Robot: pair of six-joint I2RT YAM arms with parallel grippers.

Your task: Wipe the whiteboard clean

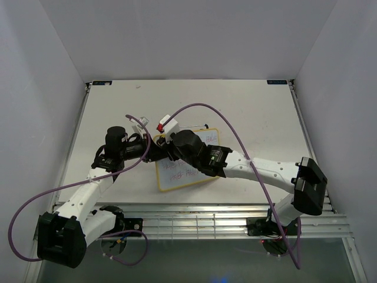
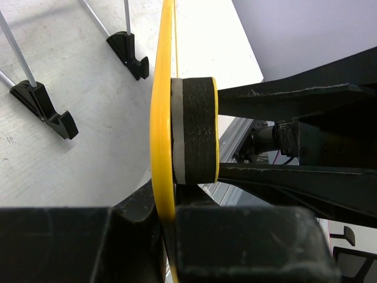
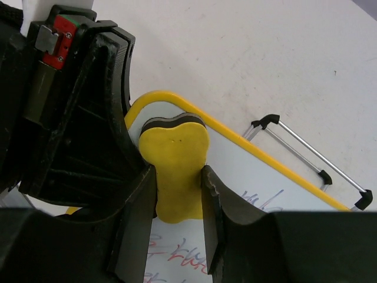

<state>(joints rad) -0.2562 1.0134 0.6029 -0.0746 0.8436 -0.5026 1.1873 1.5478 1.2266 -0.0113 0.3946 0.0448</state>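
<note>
Right fingers [image 3: 136,227], half-open, grip eraser [image 3: 174,171] on whiteboard [image 3: 253,177]; left fingers [image 2: 247,242] clamp its edge.

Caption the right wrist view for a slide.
Right fingers hold the yellow eraser flat against the whiteboard, near red handwriting.

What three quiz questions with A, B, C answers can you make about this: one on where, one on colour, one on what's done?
1. Where is the eraser? A in the right pincer; B in a box; C on a shelf.
2. What colour is the board's frame? A blue; B yellow; C green.
3. Is the board wiped clean? A yes, all blank; B no, writing is on it; C a cloth covers it.
Answers: 1 A, its fingers squeeze the eraser's sides. 2 B, a yellow rim runs round the white face. 3 B, pink-red words show below the eraser.
</note>
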